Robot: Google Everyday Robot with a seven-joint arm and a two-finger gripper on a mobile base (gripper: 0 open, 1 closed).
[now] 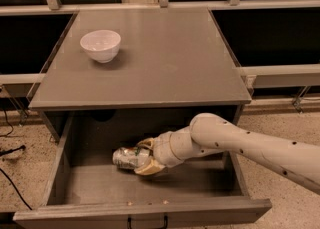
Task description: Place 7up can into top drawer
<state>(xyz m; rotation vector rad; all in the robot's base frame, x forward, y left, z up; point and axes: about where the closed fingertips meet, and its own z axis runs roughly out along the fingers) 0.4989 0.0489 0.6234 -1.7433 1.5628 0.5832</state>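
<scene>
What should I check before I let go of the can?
1. Drawer open: ok, pulled out wide.
2. Can inside drawer: ok, lying sideways over the floor, near the middle.
3. Gripper shut on can: ok, a finger on either side.
4. Can resting on drawer floor: cannot tell.
5. Floor around can bare: ok, nothing else in there.
6. Bowl out of the way: ok, up on the cabinet top, back left.

Matt grey worktop [165,58], faintly sheened; glossy white bowl [100,45], far left. In the matt grey top drawer [150,187], the smooth cream plastic-looking claw [143,157] clasps the crumpled, shiny metal 7up can [126,157].
</scene>
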